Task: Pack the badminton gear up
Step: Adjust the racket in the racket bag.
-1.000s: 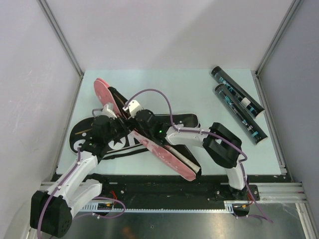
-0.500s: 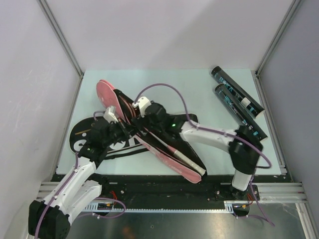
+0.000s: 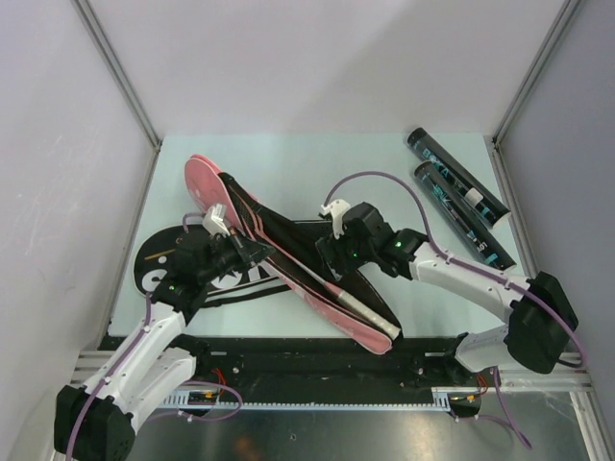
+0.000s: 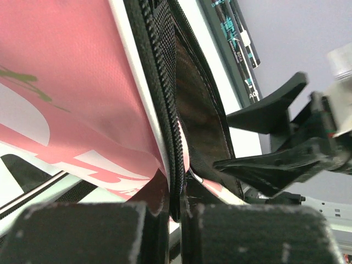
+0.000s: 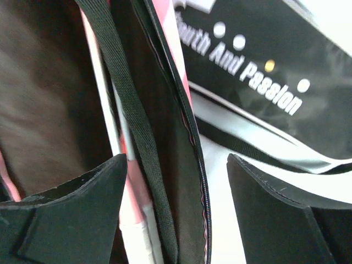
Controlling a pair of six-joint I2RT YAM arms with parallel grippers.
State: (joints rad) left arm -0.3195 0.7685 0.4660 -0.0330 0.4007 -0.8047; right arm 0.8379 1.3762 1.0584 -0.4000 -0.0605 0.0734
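Pinching the pink racket bag [image 3: 207,178] at its zipper edge, left gripper [image 4: 175,214] is gripping tight; right gripper [image 5: 177,176] is straddling that edge, jaws wide; bag is lying diagonally, upper left to lower right.

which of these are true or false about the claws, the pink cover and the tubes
1. The left claw is shut on the zipper edge of the pink racket cover. True.
2. The right claw is clamped shut. False: its jaws stand open, either side of the cover's edge.
3. Two dark tubes lie at the table's far right. True.
4. The tubes are inside the cover. False: they lie on the table, apart from it.
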